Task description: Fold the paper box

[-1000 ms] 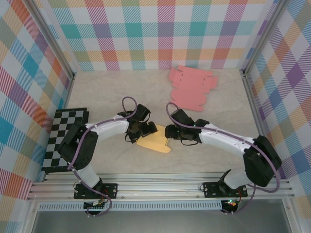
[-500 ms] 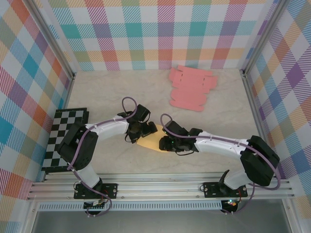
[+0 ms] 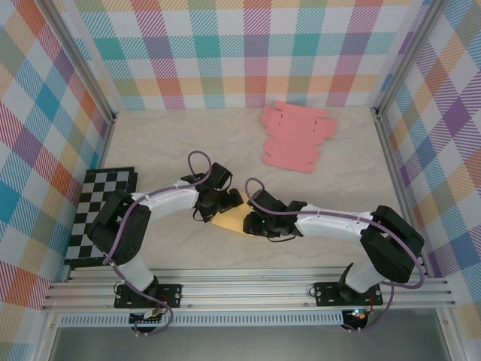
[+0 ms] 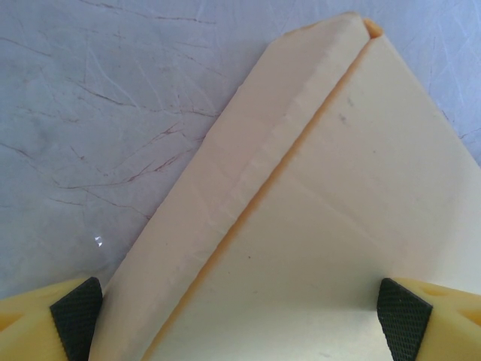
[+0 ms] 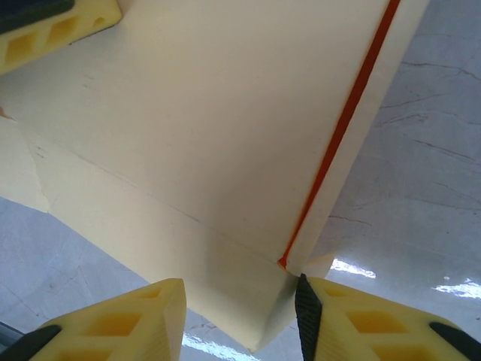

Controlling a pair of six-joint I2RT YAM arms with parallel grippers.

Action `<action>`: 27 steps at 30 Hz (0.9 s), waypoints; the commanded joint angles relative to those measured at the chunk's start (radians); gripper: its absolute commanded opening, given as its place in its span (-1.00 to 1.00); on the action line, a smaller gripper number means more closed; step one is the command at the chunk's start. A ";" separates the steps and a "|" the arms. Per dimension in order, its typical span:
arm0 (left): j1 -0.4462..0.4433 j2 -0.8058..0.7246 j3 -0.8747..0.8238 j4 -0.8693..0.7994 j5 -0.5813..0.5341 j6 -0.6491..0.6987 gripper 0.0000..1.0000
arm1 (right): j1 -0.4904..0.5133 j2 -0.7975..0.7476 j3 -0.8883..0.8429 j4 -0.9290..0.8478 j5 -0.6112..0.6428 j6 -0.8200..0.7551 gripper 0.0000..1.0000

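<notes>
Left gripper (image 4: 239, 314): reaching right, wide astride yellow paper box (image 4: 316, 203). Right gripper (image 5: 240, 304): reaching left, half-narrowed around box corner; cannot tell whether clamped.

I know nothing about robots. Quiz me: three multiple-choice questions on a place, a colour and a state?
1. Where are the pink sheets? A on the checkerboard; B table's far side; C between the grippers.
2. The paper box's colour? A green; B blue; C pale yellow.
3. The left gripper's jaws? A wide apart; B pressed shut; C clamping a pink sheet.
1 B, they lie far from the arms; 2 C, plain in both wrist views; 3 A, its pads sit far apart.
</notes>
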 commanded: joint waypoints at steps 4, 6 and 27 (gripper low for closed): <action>-0.008 0.046 -0.058 -0.087 -0.091 -0.024 0.89 | 0.025 0.002 -0.009 -0.004 -0.002 0.022 -0.24; -0.007 0.047 -0.058 -0.086 -0.091 -0.024 0.89 | 0.028 -0.002 -0.008 -0.010 -0.004 0.022 -0.25; -0.009 0.048 -0.049 -0.097 -0.091 -0.023 0.89 | 0.033 0.005 -0.002 0.023 0.033 -0.106 -0.30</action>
